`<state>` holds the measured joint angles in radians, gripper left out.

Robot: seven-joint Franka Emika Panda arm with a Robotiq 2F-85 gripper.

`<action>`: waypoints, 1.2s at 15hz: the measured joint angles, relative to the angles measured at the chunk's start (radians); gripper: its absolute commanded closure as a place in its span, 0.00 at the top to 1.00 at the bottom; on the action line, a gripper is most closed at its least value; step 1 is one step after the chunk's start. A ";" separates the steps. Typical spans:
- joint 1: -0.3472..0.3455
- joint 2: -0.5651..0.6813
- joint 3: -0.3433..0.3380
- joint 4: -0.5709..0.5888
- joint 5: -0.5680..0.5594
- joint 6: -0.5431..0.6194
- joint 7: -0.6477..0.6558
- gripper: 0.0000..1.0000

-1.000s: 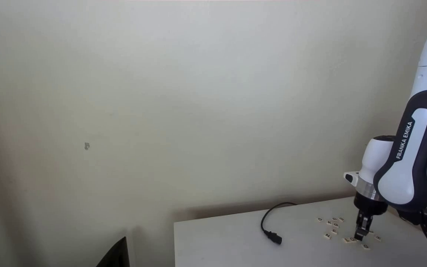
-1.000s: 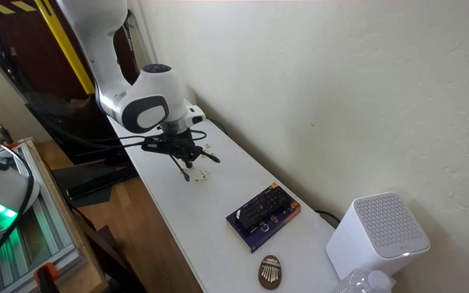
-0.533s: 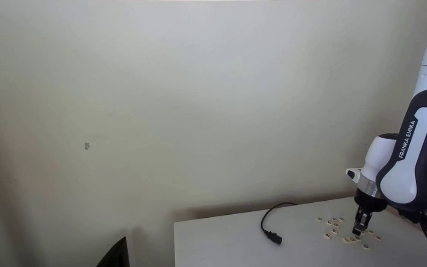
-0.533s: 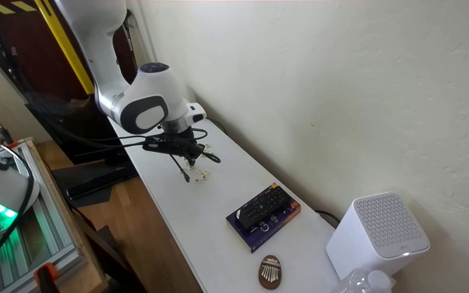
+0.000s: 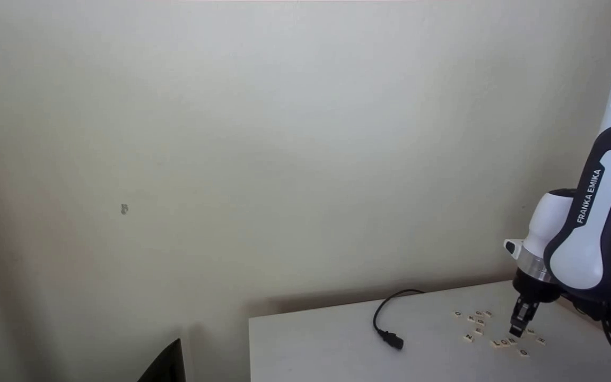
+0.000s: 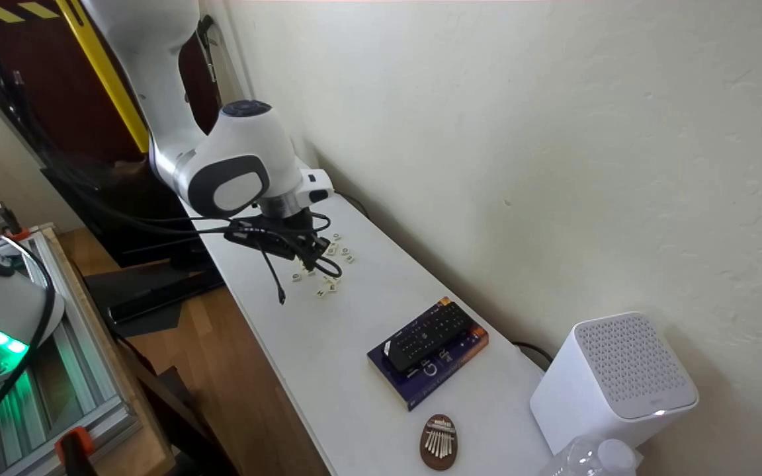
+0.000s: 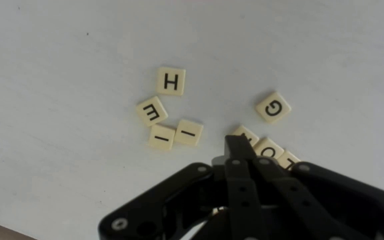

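Below the G tile (image 7: 273,107) in the wrist view runs a short row: a half-hidden tile (image 7: 244,130), the O tile (image 7: 269,148) and the L tile (image 7: 287,159), seemingly edge to edge. The gripper (image 5: 517,329) has its fingers together, side by side, with nothing seen between them. Its tips cover part of the half-hidden tile, below and left of the G tile; whether they touch it or hang just over it, I cannot tell. Left of the G tile, well apart from it, lie the H tile (image 7: 171,81), the E tile (image 7: 152,111) and, lower, the I tiles (image 7: 189,132), all flat on the bench (image 5: 305,355).

With its fingers joined, the gripper should serve as a narrow pusher rather than a pincer. Good contact here, I judge, calls for tips low over the bench, against a tile's side edge and not its printed face. Slow, short strokes along the row's line would suit best; pressing at an angle could skew the O tile and L tile, and a stray towards the G tile could knock it.
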<state>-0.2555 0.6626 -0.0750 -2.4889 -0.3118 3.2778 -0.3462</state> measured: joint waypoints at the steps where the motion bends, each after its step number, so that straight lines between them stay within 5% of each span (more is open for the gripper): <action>1: -0.001 -0.005 -0.003 -0.010 0.002 0.006 0.013 0.00; 9: 0.016 -0.078 -0.048 -0.126 0.088 0.055 0.130 0.00; 18: 0.012 -0.087 0.011 -0.156 0.137 0.053 0.238 0.00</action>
<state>-0.2434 0.5755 -0.0636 -2.6454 -0.1745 3.3308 -0.1083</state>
